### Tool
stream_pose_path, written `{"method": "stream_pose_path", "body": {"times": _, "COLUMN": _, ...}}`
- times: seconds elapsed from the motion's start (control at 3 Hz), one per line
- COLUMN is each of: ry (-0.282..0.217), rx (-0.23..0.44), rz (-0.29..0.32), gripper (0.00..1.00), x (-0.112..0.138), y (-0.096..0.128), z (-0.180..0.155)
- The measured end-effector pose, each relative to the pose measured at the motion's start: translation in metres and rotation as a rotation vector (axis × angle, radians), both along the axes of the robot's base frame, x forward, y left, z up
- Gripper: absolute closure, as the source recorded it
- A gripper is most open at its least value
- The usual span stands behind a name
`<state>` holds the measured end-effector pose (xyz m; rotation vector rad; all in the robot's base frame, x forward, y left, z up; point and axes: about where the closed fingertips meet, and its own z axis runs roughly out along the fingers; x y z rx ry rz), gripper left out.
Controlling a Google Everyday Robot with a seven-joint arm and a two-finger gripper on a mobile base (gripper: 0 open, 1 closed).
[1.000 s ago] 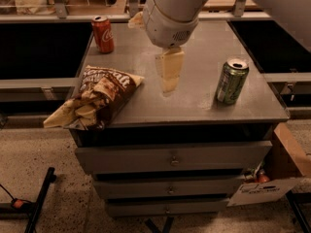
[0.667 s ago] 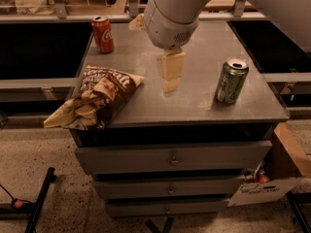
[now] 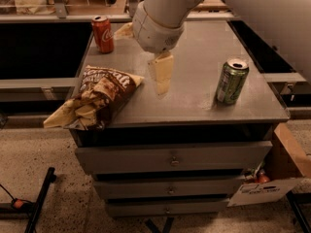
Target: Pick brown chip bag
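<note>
The brown chip bag (image 3: 97, 98) lies on its side at the front left corner of the grey cabinet top (image 3: 194, 106), its tail hanging over the left edge. It is wrinkled, dark brown with cream patches and white lettering. My gripper (image 3: 163, 76) hangs from the white arm over the middle of the top, pointing down, to the right of the bag and apart from it. It holds nothing that I can see.
A red soda can (image 3: 103, 33) stands at the back left of the top. A green soda can (image 3: 232, 80) stands at the right. Drawers (image 3: 172, 159) sit below the top. A cardboard box (image 3: 286, 164) sits on the floor at the right.
My gripper has shifted a little to the left, toward the bag. The bag and both cans have not moved.
</note>
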<state>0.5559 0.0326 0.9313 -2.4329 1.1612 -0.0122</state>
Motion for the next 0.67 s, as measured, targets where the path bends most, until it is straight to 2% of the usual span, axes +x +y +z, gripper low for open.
{"method": "stream_pose_path", "body": {"times": 0.33, "ry": 0.011, "rx": -0.001, "rz": 0.201, "gripper": 0.00, "x": 0.012, "y": 0.021, "z": -0.030}}
{"method": "stream_pose_path", "body": {"times": 0.67, "ry": -0.020, "rx": 0.013, "rz": 0.392, "gripper": 0.00, "x": 0.016, "y": 0.047, "z": -0.047}}
